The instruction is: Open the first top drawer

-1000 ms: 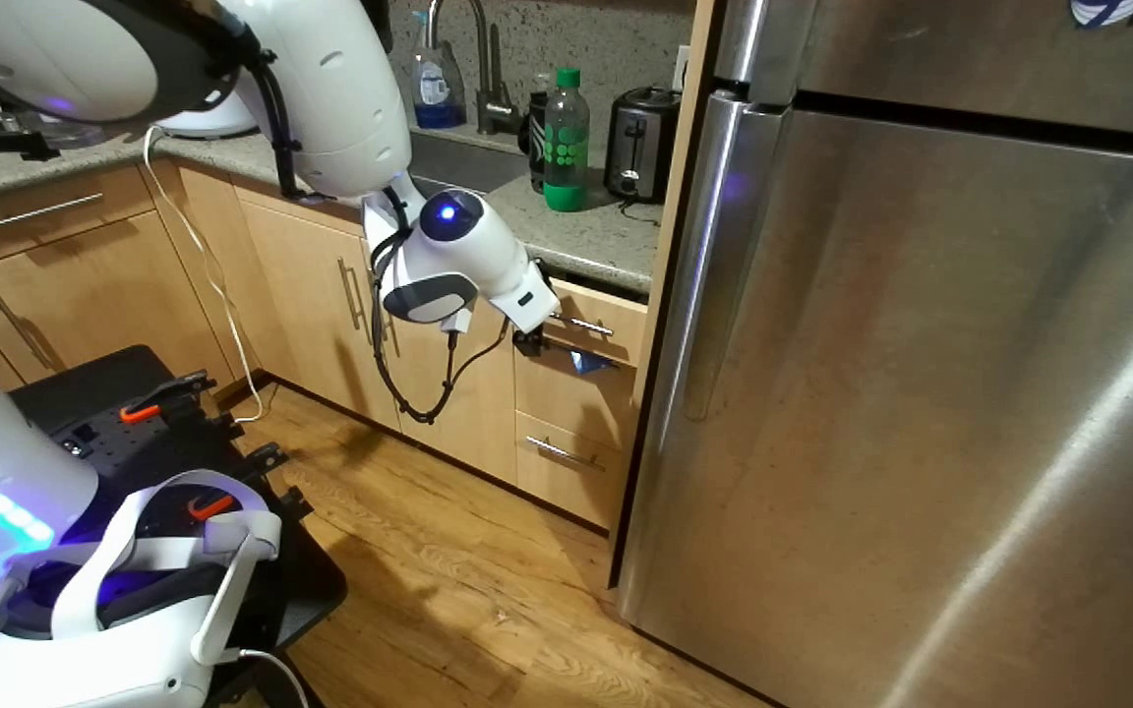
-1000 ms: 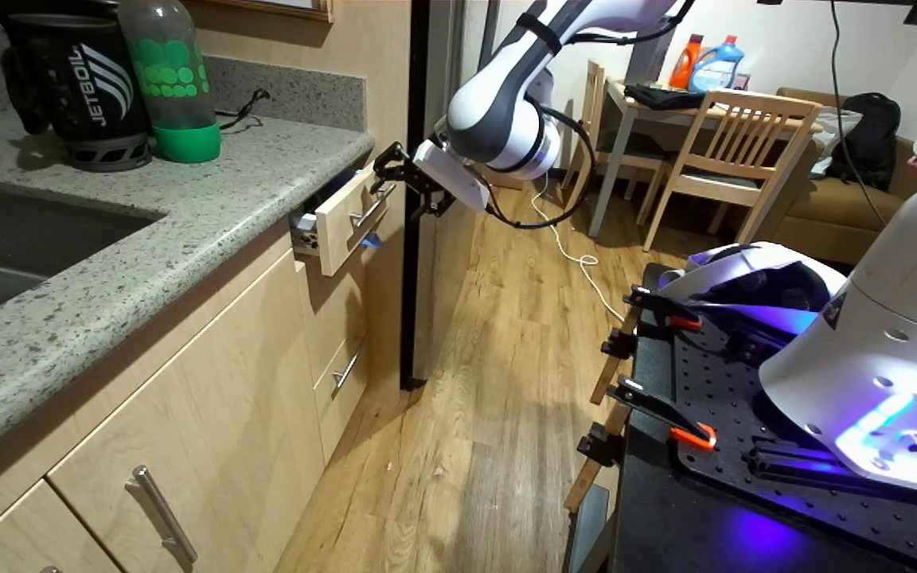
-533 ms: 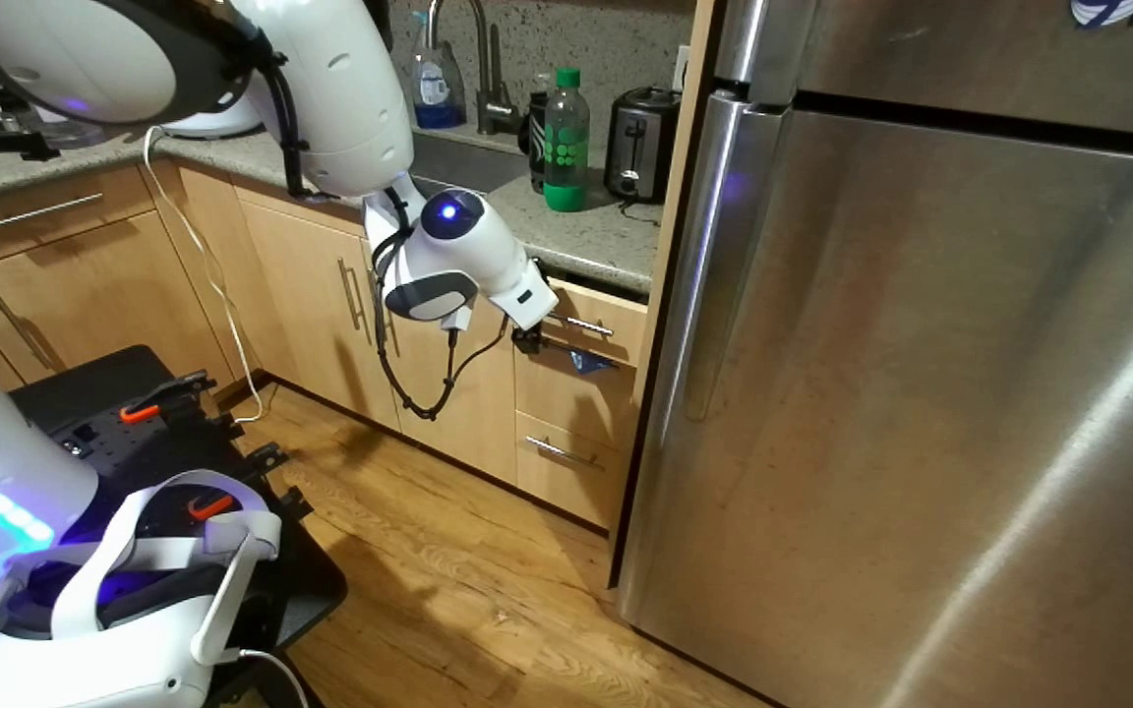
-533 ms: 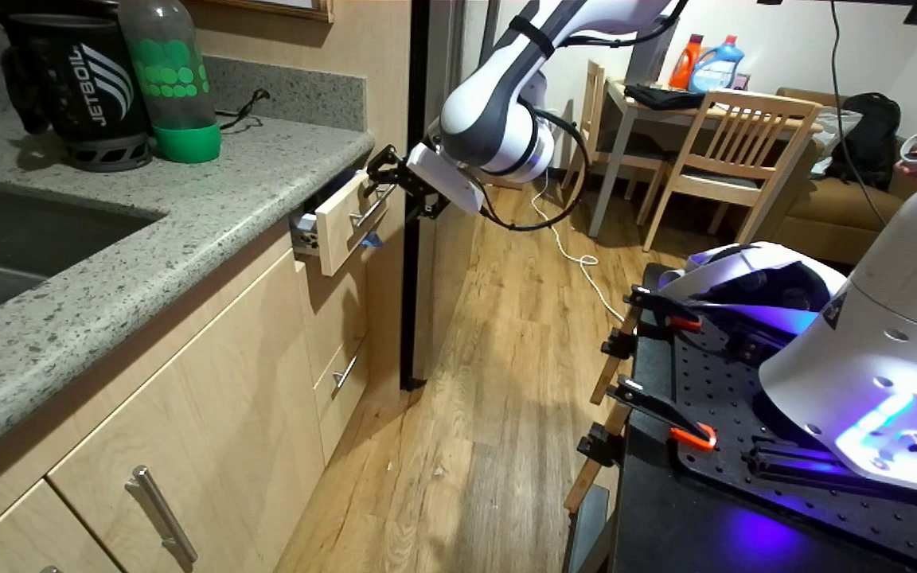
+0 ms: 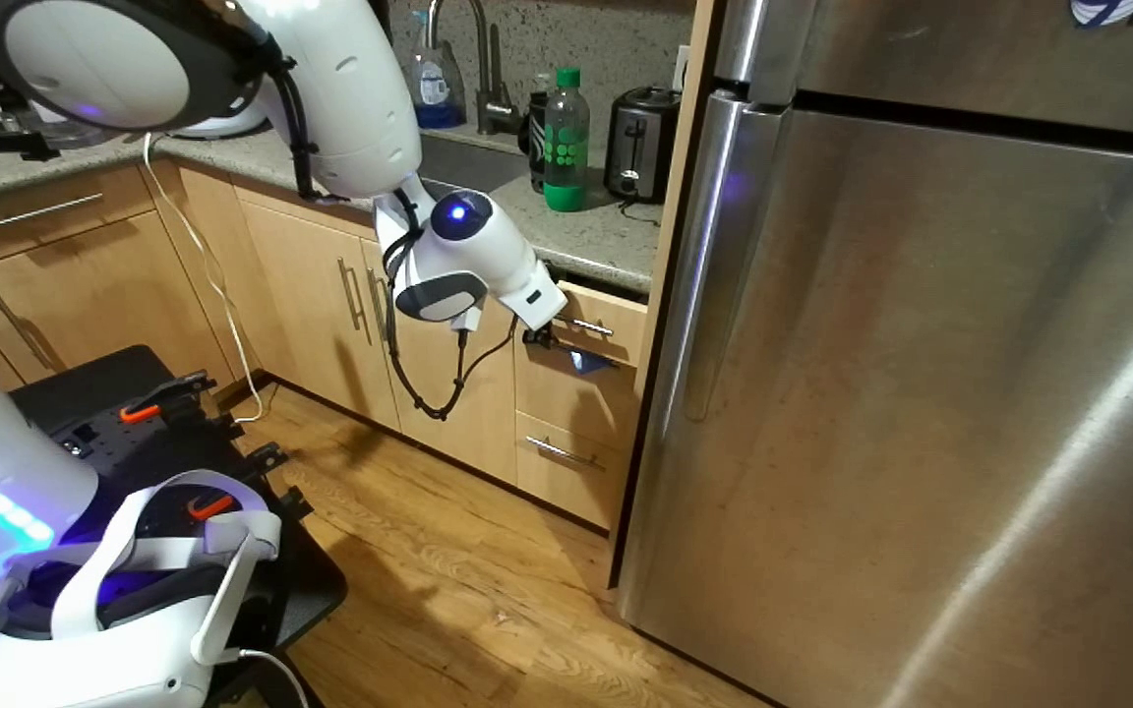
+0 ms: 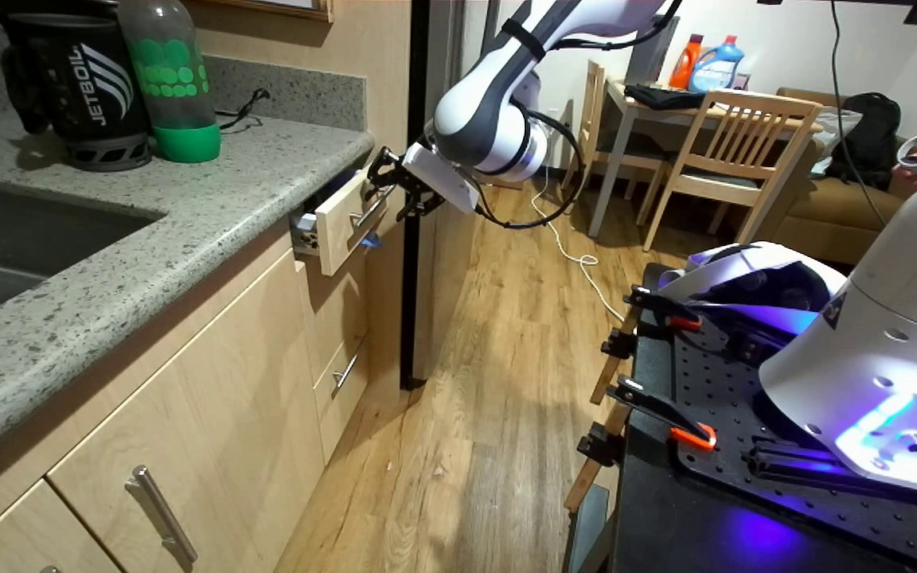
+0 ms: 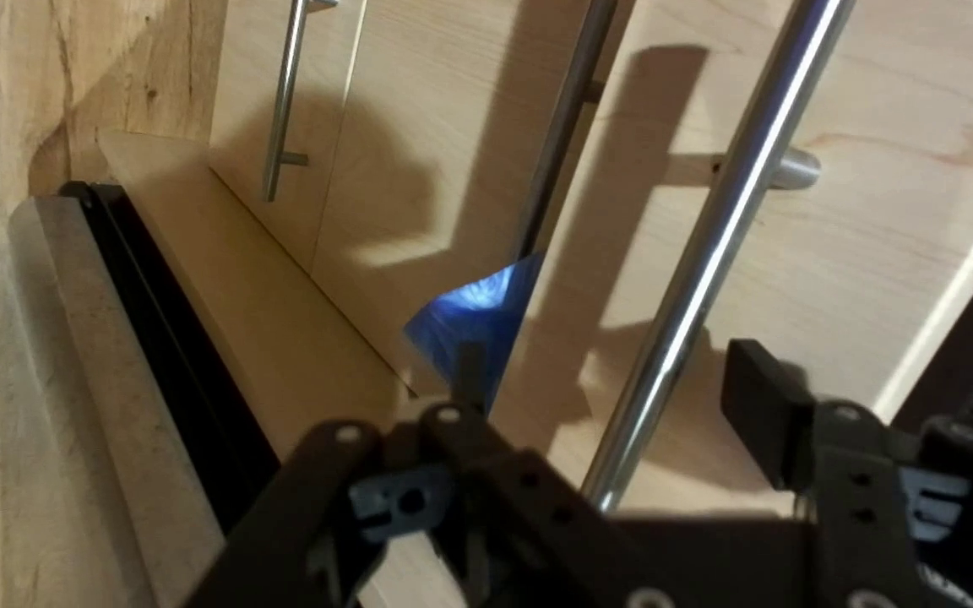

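Note:
The first top drawer is light wood and stands partly pulled out under the counter in both exterior views. Its metal bar handle runs across the front and crosses the wrist view diagonally. My gripper is open, with one finger on each side of the bar. The fingers look apart from the bar. In an exterior view the gripper is at the far end of the drawer front. In an exterior view the hand hides most of the fingers. The drawer's inside is mostly hidden; something whitish shows in the gap.
A blue film piece hangs below the drawer front. The stone counter edge overhangs the drawer. The steel fridge and a wood side panel stand close beside it. Lower drawers are closed.
The gripper has moved a little closer to the drawer front and its handle. The drawer has not visibly moved.

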Controlling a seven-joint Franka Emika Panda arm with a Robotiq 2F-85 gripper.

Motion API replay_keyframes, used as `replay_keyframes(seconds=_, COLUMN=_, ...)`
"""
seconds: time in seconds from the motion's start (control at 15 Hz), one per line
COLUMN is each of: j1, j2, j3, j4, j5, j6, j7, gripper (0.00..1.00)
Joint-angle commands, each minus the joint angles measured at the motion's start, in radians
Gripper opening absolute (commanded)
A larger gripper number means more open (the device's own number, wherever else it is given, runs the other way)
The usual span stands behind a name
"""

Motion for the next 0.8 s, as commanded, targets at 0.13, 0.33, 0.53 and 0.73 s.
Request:
replay_keyframes(seconds=0.13, j1=0.025, j2=0.027, j3=-0.015, j4=0.046, j5=0.032, j6=-0.025, j7=-0.024, gripper=0.27)
replay_keyframes(seconds=0.33, j1=0.037, j2=0.031, j3=-0.022, j4=0.059, j5=0.037, j6=-0.025, j7=-0.024, gripper=0.05)
replay_keyframes(seconds=0.53, j1=0.042, j2=0.028, j3=-0.022, j4=0.057, j5=0.053, j6=-0.022, j7=-0.018, gripper=0.05)
replay_keyframes(seconds=0.73, j1=0.039, j2=0.018, j3=-0.019, j4=0.032, j5=0.057, j6=-0.013, j7=-0.019, gripper=0.05)
